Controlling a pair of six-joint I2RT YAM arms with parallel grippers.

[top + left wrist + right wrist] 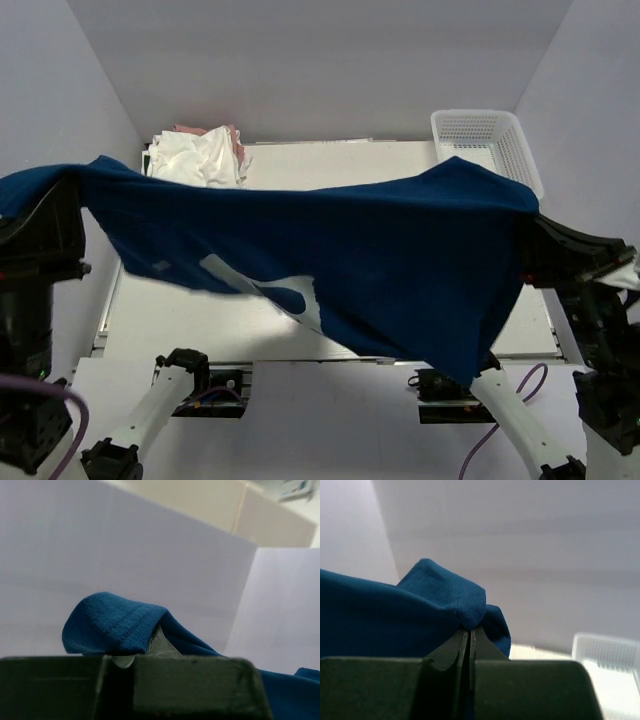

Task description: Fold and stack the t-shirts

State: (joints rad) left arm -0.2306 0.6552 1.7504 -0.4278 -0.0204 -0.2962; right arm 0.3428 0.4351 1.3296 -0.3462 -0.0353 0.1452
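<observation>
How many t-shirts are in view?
3: a navy blue cloth t-shirt hangs stretched above the white table; a crumpled white t-shirt and a pink one behind it lie at its far left. Others may be hidden.

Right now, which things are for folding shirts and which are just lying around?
For the job: navy t-shirt, stretched between the left tool and the right tool; pile of white and pink shirts at the back.
Just lying about: white mesh basket, back right.
</observation>
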